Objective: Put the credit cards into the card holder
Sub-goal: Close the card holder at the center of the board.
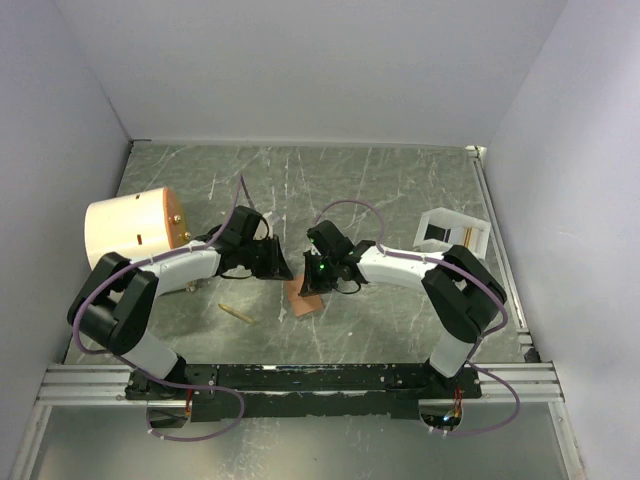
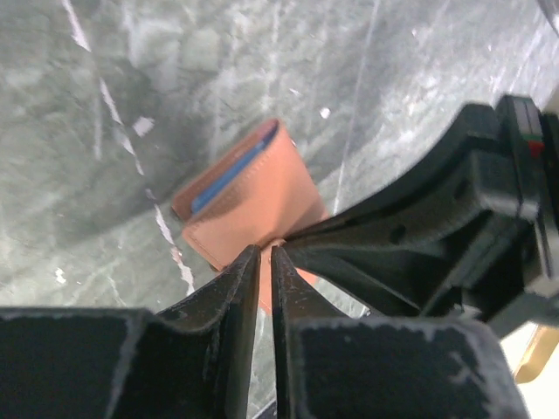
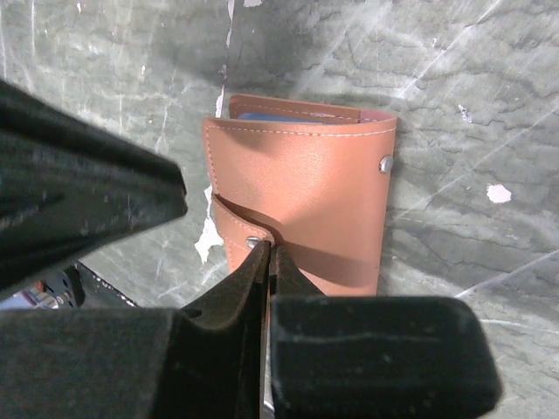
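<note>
The tan-brown card holder lies folded on the green marble table between my two grippers. In the right wrist view it shows a pale blue credit card edge in its top slot. My right gripper is shut on its snap tab, near the snap. In the left wrist view the holder lies just past my left gripper, whose jaws are almost together with nothing between them. The blue card edge shows there too. No loose cards are in view.
A big cream cylinder stands at the left behind the left arm. A white open tray sits at the right. A small brass-coloured stick lies on the table near the left arm. White walls enclose the table.
</note>
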